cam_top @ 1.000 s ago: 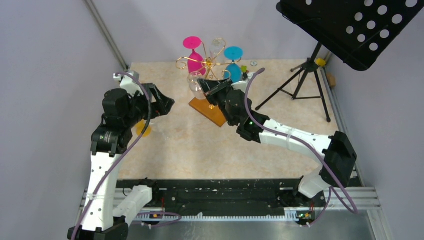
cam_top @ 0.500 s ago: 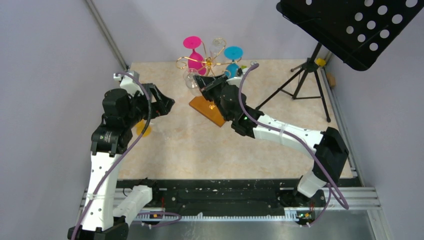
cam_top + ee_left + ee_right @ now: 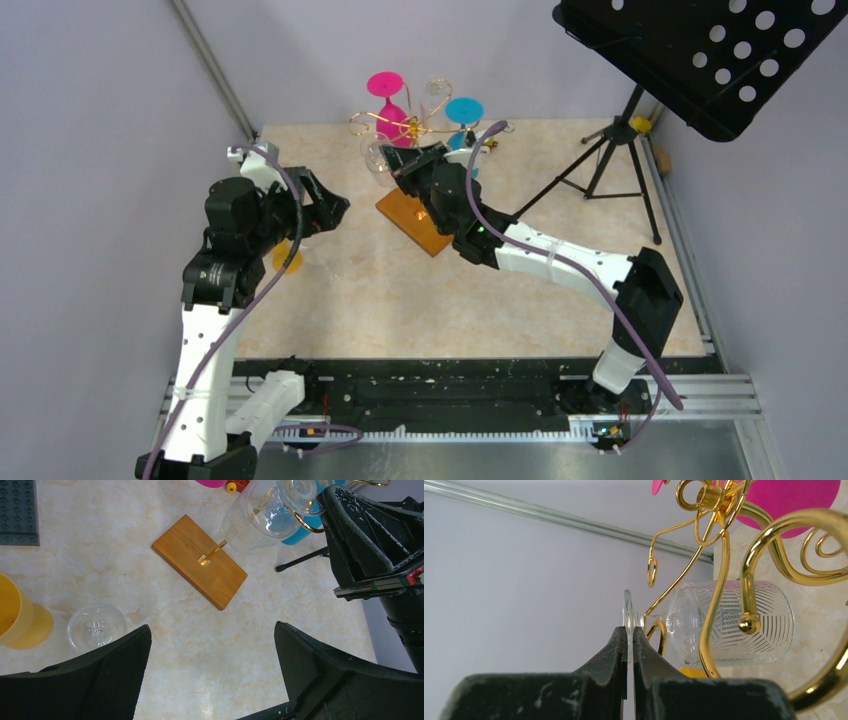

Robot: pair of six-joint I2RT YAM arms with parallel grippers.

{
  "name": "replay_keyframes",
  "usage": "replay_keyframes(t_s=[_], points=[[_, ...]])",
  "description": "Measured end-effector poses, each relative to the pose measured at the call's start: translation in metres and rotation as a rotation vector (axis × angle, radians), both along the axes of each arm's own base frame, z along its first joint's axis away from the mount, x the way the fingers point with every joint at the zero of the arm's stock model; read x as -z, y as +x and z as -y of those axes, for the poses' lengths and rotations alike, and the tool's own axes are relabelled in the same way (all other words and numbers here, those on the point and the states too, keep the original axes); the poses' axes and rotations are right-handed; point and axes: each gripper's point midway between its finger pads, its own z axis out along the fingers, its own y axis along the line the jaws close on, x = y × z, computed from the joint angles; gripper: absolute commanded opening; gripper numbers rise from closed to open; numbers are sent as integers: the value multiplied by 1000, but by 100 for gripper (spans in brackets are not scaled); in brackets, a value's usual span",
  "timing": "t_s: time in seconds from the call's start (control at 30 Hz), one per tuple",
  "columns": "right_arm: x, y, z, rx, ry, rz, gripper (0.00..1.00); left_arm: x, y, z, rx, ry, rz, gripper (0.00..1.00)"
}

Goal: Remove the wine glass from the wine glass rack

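Wine glass: A clear wine glass (image 3: 734, 625) with a ribbed bowl hangs upside down at the near-left of the wine glass rack (image 3: 412, 125). Its stem sits at one of the gold curls, and it cannot be told whether it is free of the wire.
Right claw: The right claw (image 3: 629, 645) is clenched on the glass's thin round foot, black fingers pinching the disc edge-on.
Left claw: The left claw (image 3: 210, 680) hangs released to the left of the rack, jaws wide, grasping nothing.
In the way: Gold arms curl just beside the bowl on both sides, one tipped with a small ball. On the rack's far side hang a pink glass (image 3: 392, 112) and a blue glass (image 3: 465, 112), with a second clear glass (image 3: 435, 88) between them.
Rack: Thin, shiny gold wire forms spiral arms atop a central stem, set in a flat rectangular wooden base (image 3: 200, 568) of orange-brown.
Around: A yellow cup (image 3: 17, 617) and a small clear vessel (image 3: 96, 627) stand side by side on the left. A grey studded plate (image 3: 19, 510) lies beyond them. A black perforated music stand (image 3: 690, 50) on a tripod fills the far right.
Counter: The counter (image 3: 380, 300) is glossy beige with a marble pattern.
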Motion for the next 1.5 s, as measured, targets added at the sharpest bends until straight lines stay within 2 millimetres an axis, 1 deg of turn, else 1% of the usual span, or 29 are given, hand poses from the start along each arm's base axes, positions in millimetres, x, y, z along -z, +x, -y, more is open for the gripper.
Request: replay_keyframes(t_s=[0.33, 0.67, 0.9, 1.17, 1.4, 1.5], points=[[1, 8, 11, 77, 6, -15, 0, 0, 0, 0, 0, 0, 0, 96], [-5, 13, 28, 161, 30, -18, 0, 2, 0, 1, 3, -1, -6, 96], [-8, 9, 38, 177, 63, -17, 0, 2, 0, 1, 4, -1, -6, 96], [-10, 1, 46, 181, 60, -37, 0, 3, 0, 2, 8, -10, -11, 96], [-8, -8, 59, 182, 53, -99, 0, 10, -2, 6, 21, -28, -34, 96], [-4, -13, 64, 183, 43, -128, 0, 11, -2, 6, 21, -29, -36, 96]])
